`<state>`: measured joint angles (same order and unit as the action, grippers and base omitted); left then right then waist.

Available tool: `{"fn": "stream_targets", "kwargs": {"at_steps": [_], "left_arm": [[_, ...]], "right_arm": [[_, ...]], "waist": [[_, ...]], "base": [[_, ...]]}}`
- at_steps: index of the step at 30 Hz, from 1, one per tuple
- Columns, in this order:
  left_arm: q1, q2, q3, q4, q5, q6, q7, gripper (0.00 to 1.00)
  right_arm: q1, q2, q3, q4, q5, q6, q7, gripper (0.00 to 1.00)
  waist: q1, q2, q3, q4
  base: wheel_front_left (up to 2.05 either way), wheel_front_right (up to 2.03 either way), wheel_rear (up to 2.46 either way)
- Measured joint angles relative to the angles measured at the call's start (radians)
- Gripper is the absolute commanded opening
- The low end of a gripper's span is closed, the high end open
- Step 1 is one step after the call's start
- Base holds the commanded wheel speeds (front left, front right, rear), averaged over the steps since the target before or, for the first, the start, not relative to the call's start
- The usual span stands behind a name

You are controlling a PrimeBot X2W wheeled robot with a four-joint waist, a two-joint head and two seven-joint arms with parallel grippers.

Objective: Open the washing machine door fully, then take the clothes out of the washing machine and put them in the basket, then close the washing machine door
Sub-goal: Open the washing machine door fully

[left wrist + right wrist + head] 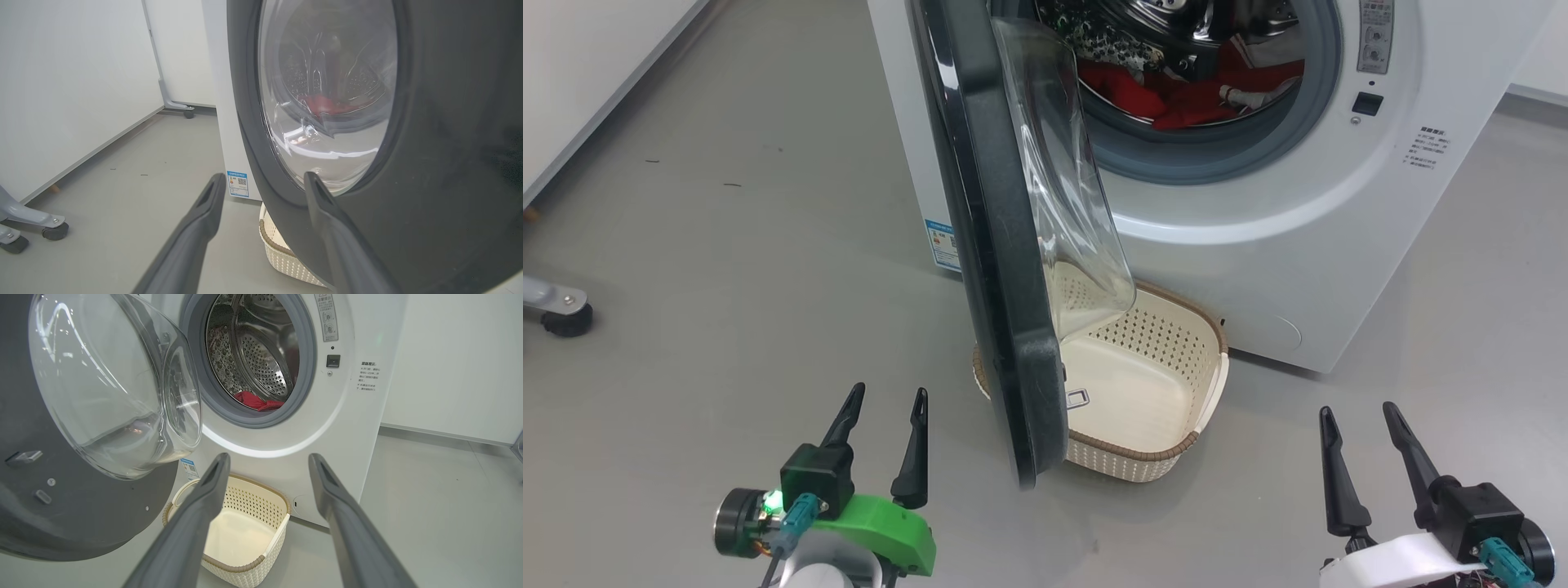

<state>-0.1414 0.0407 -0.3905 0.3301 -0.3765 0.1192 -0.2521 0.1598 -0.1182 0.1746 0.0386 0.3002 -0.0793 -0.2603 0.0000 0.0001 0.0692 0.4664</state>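
The big white front-loading washing machine (1258,245) has its large round glossy black door (992,245) swung out. The bright red clothes (1176,94) lie inside the machine's perforated steel drum (261,363), well apart from both hands. The small cream perforated plastic basket (1168,343) stands on the grey floor (727,286) just in front of the machine, beneath the door. The left hand (889,392) hangs in front of the machine on the door's outer side. The right hand (1357,408) hangs in front of the machine's right half. Both hands have their fingers spread wide and hold nothing.
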Motion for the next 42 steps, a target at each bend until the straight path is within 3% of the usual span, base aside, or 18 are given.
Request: {"fn": "stream_targets", "kwargs": {"at_steps": [18, 20, 22, 23, 24, 42], "left_arm": [[0.000, 0.000, -0.001, 0.002, 0.001, 0.000, 0.000, 1.00], [0.000, 0.000, -0.002, 0.002, 0.001, 0.000, 0.000, 0.75], [0.000, 0.000, -0.005, 0.004, 0.001, 0.000, 0.000, 0.34], [0.000, 0.000, -0.006, 0.006, 0.001, 0.000, 0.000, 0.08], [0.001, 0.000, -0.007, 0.007, 0.001, 0.000, 0.000, 0.00], [0.002, 0.000, -0.028, -0.015, 0.000, 0.000, 0.000, 0.00]], "right_arm": [[0.021, 0.029, -0.018, 0.002, -0.039, 0.026, 0.000, 1.00], [0.026, 0.033, -0.029, 0.002, -0.039, 0.026, 0.000, 1.00], [0.032, 0.037, -0.036, 0.001, -0.039, 0.026, 0.000, 1.00], [0.034, 0.039, -0.040, 0.002, -0.039, 0.027, 0.000, 1.00], [0.034, 0.040, -0.041, 0.002, -0.039, 0.027, 0.000, 1.00], [0.033, 0.053, -0.091, 0.007, -0.056, 0.056, 0.000, 1.00]], "waist": [[0.0000, 0.0000, -0.001, 0.001], [0.0000, 0.0000, -0.002, 0.003], [0.0000, 0.0000, -0.003, 0.004], [0.0000, 0.0000, -0.003, 0.004], [0.0000, 0.0000, -0.004, 0.005], [0.0000, 0.0000, -0.007, 0.021]], "base": [[0.00, 0.00, 0.00], [0.00, 0.00, 0.00], [0.00, 0.00, 0.00], [0.00, 0.00, 0.00], [0.00, 0.00, 0.00], [0.00, 0.00, 0.00]]}}
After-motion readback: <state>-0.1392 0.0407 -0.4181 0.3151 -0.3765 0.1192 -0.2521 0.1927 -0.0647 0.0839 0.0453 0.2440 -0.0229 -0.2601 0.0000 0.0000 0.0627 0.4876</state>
